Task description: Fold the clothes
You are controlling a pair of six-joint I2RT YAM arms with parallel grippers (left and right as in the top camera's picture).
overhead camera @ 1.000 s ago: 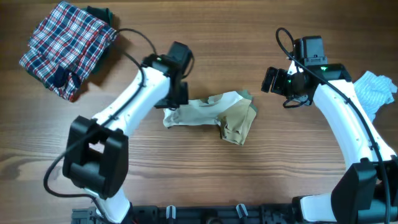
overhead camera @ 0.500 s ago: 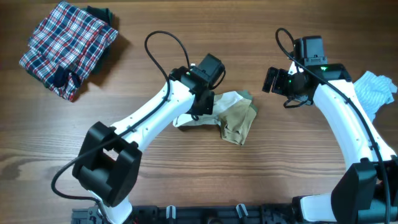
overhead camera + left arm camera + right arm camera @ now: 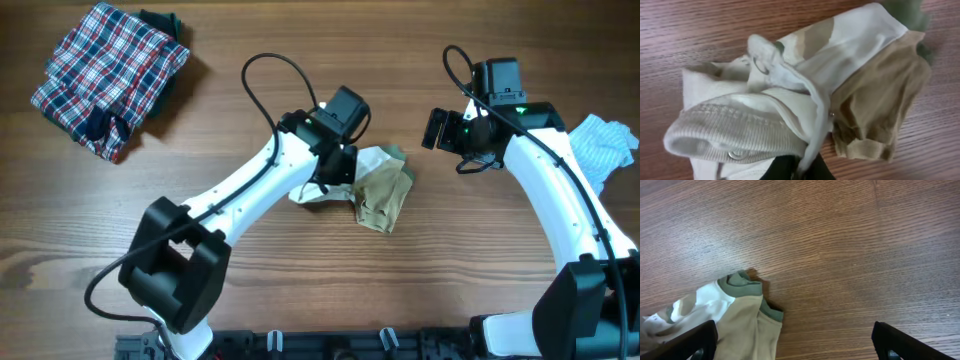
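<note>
Cream-white top [image 3: 380, 185] | your left pincer [image 3: 790, 169], clenched on its hem, now sits further right: fold begun | right pincer [image 3: 436, 128] spread, idle

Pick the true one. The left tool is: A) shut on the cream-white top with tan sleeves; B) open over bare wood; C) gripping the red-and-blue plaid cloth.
A: the left tool pinches bunched fabric of the cream-white soft top with tan sleeves, far from the red-and-blue plaid cloth.
</note>
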